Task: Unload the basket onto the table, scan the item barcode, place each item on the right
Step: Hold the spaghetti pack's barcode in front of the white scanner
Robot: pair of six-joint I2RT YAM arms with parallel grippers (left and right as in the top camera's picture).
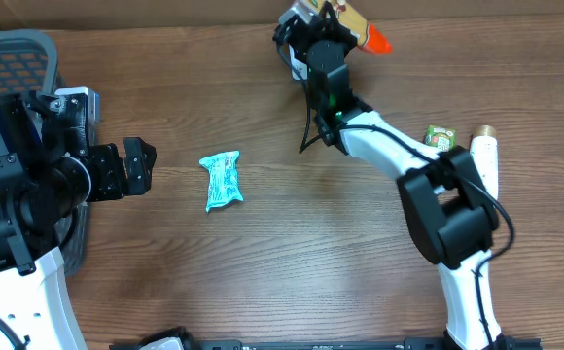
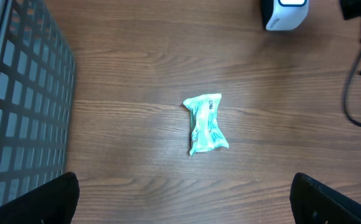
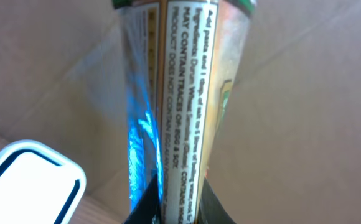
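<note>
My right gripper (image 1: 323,37) is at the table's far edge, shut on a printed foil packet (image 1: 363,32) with an orange end. In the right wrist view the packet (image 3: 187,81) stands up from between the fingers (image 3: 144,208), its ingredients text facing the camera. The white scanner (image 3: 28,180) lies just below and to the left; overhead it (image 1: 288,54) is mostly hidden under the gripper. A teal wrapped packet (image 1: 222,181) lies alone mid-table. My left gripper (image 1: 141,167) is open and empty, a short way left of it, with the packet (image 2: 206,124) ahead of the jaws.
A grey mesh basket (image 2: 18,106) stands at the far left beside the left arm. A small green pack (image 1: 440,136) and a white bottle (image 1: 484,160) lie by the right arm's elbow. A black cable (image 1: 308,136) hangs off the right arm.
</note>
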